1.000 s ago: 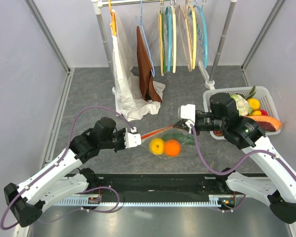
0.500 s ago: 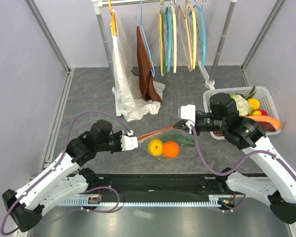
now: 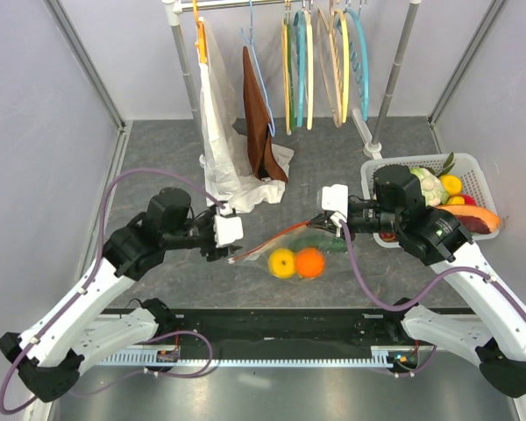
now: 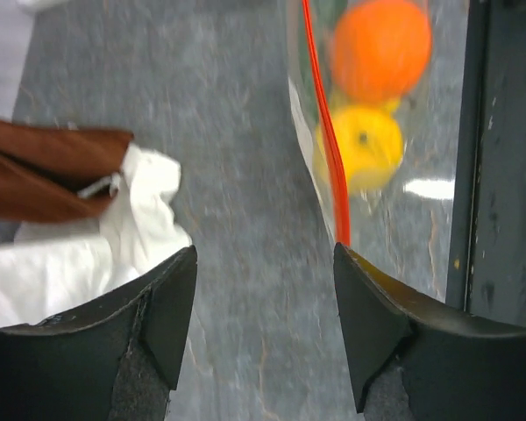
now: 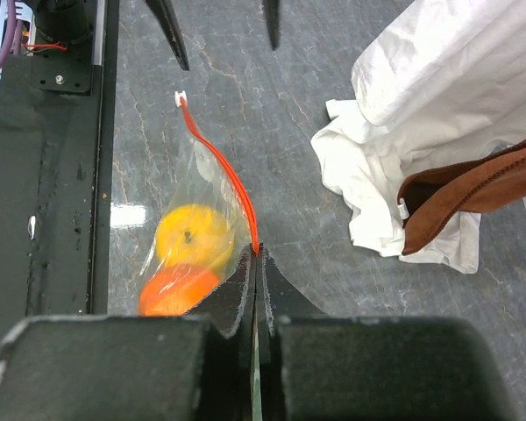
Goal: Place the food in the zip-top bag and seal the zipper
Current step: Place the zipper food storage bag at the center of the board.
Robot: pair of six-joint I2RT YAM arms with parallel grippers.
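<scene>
The clear zip-top bag (image 3: 291,256) hangs from my right gripper above the grey table with a yellow fruit (image 3: 282,261), a round orange (image 3: 309,261) and a dark green cucumber (image 3: 323,243) inside. Its orange-red zipper (image 3: 272,239) runs from the lower left up to the right. My right gripper (image 5: 257,253) is shut on the zipper's right end (image 5: 221,175); beside it the yellow fruit (image 5: 193,237) and orange (image 5: 177,288) show through the plastic. My left gripper (image 4: 263,294) stands open and empty just above the zipper's (image 4: 326,145) free end, apart from it.
A white garment (image 3: 223,162) and a brown cloth (image 3: 259,118) hang from the rack behind the bag, with coloured hangers (image 3: 324,66) beside them. A white slatted basket (image 3: 482,171) with other toy food stands at the right. The black rail (image 3: 272,329) runs along the near edge.
My left gripper has opened, let go of the zipper's left end and moved up and away. The right gripper has stayed shut on the other end.
</scene>
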